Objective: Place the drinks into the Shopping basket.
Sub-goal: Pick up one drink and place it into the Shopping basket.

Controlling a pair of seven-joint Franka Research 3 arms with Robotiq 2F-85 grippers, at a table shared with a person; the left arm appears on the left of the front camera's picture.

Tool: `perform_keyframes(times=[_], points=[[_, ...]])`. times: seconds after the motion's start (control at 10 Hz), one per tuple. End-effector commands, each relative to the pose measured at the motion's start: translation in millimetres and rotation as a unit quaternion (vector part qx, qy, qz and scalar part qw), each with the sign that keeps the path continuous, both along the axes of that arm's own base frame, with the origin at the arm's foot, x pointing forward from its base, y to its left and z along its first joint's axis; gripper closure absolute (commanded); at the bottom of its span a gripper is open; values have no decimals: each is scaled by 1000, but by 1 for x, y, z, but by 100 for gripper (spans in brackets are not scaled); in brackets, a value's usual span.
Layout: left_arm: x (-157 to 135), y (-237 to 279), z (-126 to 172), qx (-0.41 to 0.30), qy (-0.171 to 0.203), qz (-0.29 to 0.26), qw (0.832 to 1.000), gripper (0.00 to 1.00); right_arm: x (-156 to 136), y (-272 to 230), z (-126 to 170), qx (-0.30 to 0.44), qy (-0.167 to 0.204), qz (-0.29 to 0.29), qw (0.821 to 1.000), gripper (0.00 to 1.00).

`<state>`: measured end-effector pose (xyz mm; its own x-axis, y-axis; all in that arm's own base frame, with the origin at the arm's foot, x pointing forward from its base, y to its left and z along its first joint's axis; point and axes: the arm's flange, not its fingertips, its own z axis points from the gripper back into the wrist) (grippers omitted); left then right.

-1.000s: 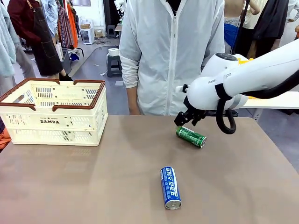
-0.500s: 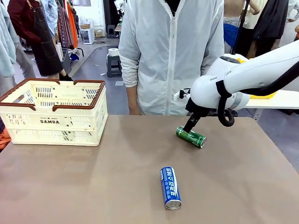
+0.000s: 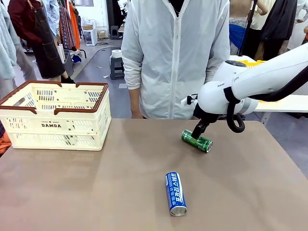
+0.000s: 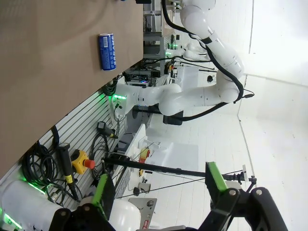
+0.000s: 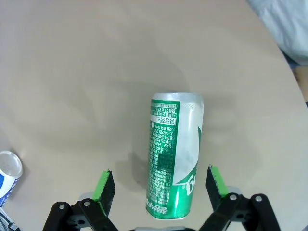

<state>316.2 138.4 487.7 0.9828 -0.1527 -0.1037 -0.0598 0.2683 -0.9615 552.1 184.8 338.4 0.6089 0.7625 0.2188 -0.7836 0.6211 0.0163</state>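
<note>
Right tool (image 5: pixel 160 184): wide open, straddling the green can (image 5: pixel 175 154), nothing gripped.
Green can: on its side on the worktop (image 3: pixel 96 192), 2 o'clock from centre.
Shopping basket (image 3: pixel 53 126): away at 10 o'clock.
Left tool (image 4: pixel 159 184): open, empty.
Risk: closing off-centre could roll the can away; a shallow pinch might slip on the carry.

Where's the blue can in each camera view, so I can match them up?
Front view: blue can low in the middle, nearer the camera than the green can.
Left wrist view: blue can upper left, on the table.
Right wrist view: blue can cut off at the left edge, left of the green can.
Shared landmark: the brown table.
</note>
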Motion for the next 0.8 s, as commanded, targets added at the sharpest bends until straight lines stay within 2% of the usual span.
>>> perform_keyframes(times=[0.0,0.3,0.4,0.5,0.7], points=[[-2,-2,0,0,1,5,1000,0,9,1,-19,-9,8,-25,1000,0],[-2,-2,0,0,1,5,1000,0,10,2,-26,2,16,-38,999,0],[-2,-2,0,0,1,5,1000,0,9,2,-26,6,17,-43,999,55],[-2,-2,0,0,1,5,1000,0,9,2,-25,9,20,-42,999,100],[-2,-2,0,0,1,5,1000,0,9,1,-26,11,20,-44,999,100]])
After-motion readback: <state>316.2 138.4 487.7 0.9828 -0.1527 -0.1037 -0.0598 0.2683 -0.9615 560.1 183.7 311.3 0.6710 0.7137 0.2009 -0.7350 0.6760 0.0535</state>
